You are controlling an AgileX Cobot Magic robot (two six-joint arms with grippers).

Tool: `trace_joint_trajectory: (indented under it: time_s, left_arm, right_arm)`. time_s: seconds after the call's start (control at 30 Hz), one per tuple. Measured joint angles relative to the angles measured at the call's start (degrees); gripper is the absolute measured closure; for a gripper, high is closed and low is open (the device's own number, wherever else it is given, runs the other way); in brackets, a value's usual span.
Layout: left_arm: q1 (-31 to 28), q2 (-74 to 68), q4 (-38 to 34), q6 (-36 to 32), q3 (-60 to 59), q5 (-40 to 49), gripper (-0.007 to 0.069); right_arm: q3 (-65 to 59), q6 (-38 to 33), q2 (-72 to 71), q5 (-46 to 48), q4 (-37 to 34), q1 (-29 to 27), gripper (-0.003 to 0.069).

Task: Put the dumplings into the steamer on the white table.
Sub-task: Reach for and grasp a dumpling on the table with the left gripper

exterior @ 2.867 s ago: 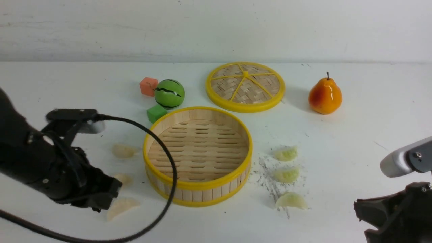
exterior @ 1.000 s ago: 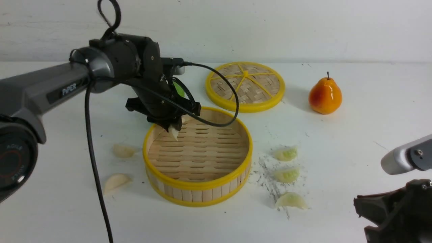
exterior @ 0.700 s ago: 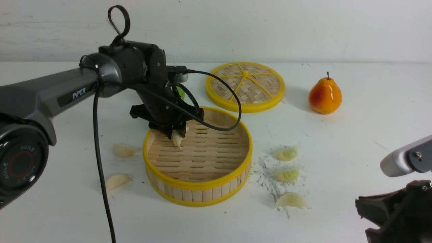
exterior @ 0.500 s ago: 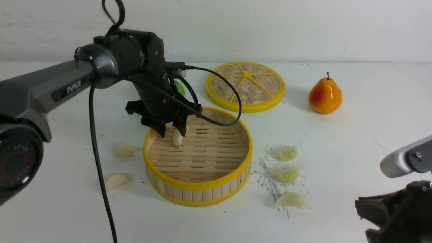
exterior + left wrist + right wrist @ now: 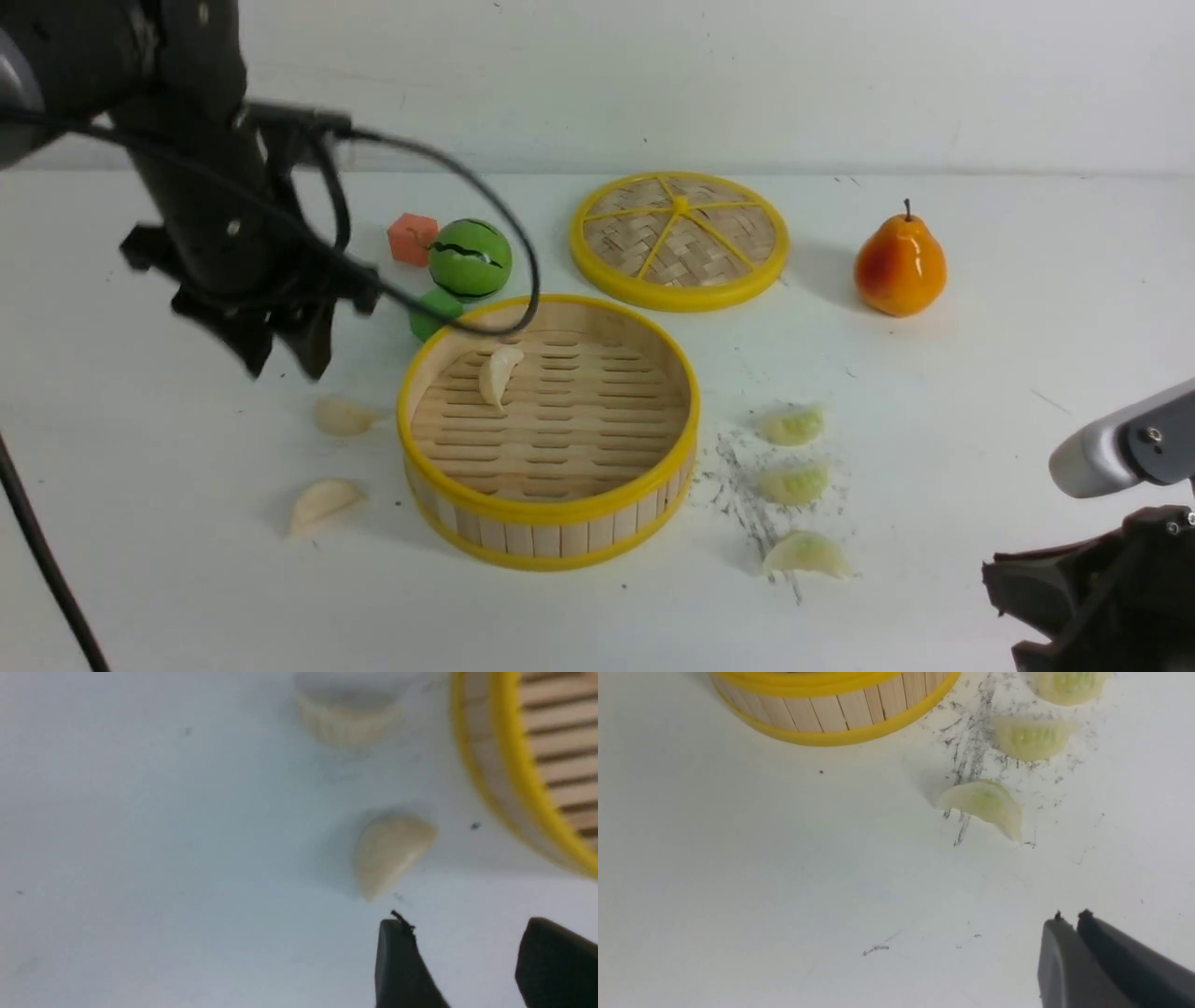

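Left gripper (image 5: 283, 359) hangs with jaws apart over the white table (image 5: 140, 560); right gripper (image 5: 1071, 919) is closed, empty. One cream dumpling (image 5: 498, 373) lies in the steamer (image 5: 546, 511), two cream dumplings (image 5: 344, 415) left of it (three green dumplings (image 5: 794, 483) right). Probably light, slippery: pinch across the thick middle.

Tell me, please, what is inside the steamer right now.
One cream-white dumpling lies on the slatted floor of the steamer, near its far left wall. Its near wall hides the floor strip behind it.
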State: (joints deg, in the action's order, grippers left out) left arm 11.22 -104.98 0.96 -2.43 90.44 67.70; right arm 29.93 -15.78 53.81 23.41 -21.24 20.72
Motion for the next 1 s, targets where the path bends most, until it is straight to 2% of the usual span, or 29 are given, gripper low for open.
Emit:
trace_joint_trajectory:
  time_s: [0.07,0.2,0.33,0.43,0.73,0.87,1.0]
  left_arm:
    - [-0.3,0.3,0.0,-2.2,-4.5,-2.9,0.0286]
    - [-0.2,0.9,-1.0,-11.3,-14.7,-16.2,0.0286]
    - [-0.2,-0.7,-1.0,-17.0,-17.9,-20.6,0.0286]
    - [-0.2,-2.5,-0.6,-18.1,-18.3,-22.6,0.0302]
    - [-0.1,-5.0,-0.6,-17.9,-18.3,-25.0,0.0412]
    - [-0.1,-5.0,-0.4,-13.5,-18.3,-25.0,0.0412]
    - [-0.1,-4.5,1.0,-5.3,-18.3,-25.3,0.0412]
  right_arm:
    - [0.0,0.0,0.0,0.1,0.0,0.0,0.0617]
    - [0.0,0.0,0.0,0.2,0.0,0.0,0.0615]
    - [0.0,0.0,0.0,0.2,0.0,0.0,0.0607]
    - [0.0,0.0,0.0,0.2,0.0,0.0,0.0604]
    - [0.0,0.0,0.0,0.1,0.0,0.0,0.0595]
    - [0.0,0.0,0.0,0.1,0.0,0.0,0.0591]
    - [0.0,0.0,0.0,0.1,0.0,0.0,0.0586]
